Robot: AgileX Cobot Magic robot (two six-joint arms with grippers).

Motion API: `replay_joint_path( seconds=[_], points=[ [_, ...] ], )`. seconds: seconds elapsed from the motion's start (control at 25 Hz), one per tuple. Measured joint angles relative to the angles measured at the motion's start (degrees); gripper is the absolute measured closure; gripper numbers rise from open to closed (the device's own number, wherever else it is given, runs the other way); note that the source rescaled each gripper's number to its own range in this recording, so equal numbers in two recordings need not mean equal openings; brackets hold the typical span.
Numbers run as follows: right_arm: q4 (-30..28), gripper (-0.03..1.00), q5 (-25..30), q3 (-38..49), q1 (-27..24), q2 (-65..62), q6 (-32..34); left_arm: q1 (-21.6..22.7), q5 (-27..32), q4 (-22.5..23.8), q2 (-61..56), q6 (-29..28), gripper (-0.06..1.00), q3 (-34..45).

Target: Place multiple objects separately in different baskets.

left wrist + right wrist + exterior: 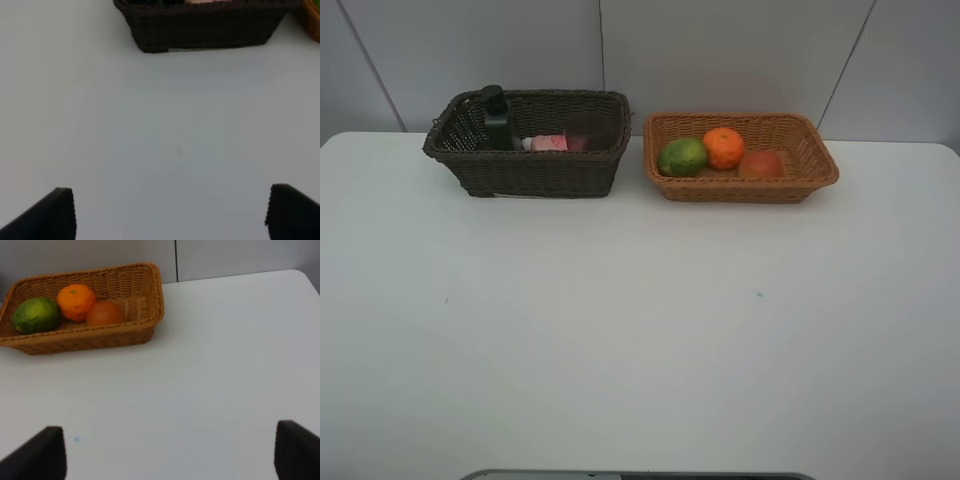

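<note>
We see sort done: bottles (pixel 498 118), cup (pixel 588 130) in dark basket (pixel 535 172); orange (pixel 724 147), green fruit (pixel 682 157), peach (pixel 761 163) in tan basket (pixel 745 188). Left claw (pixel 170 212), right claw (pixel 170 452) wide open, empty, over bare counter (pixel 640 330). We keep clear, recount.

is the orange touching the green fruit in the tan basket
Touching, it seems. In the right wrist view the orange presses against the green fruit with no gap between them, and the exterior high view shows the same in the tan basket.

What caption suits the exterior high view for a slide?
Three fruits fill the tan basket; two bottles and a cup sit in the dark basket.
</note>
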Motion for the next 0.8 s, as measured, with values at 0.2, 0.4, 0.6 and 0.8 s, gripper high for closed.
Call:
replay_joint_path(
  seconds=[0.2, 0.4, 0.6, 0.8],
  points=[
    [0.0, 0.16, 0.0, 0.0, 0.0, 0.0, 0.0, 3.4, -0.1, 0.0, 0.0, 0.0, -0.04, 0.0],
    [0.0, 0.16, 0.0, 0.0, 0.0, 0.0, 0.0, 3.5, -0.1, 0.0, 0.0, 0.0, -0.04, 0.0],
    [0.0, 0.16, 0.0, 0.0, 0.0, 0.0, 0.0, 3.5, -0.1, 0.0, 0.0, 0.0, -0.04, 0.0],
    [0.0, 0.16, 0.0, 0.0, 0.0, 0.0, 0.0, 3.5, -0.1, 0.0, 0.0, 0.0, -0.04, 0.0]
  ],
)
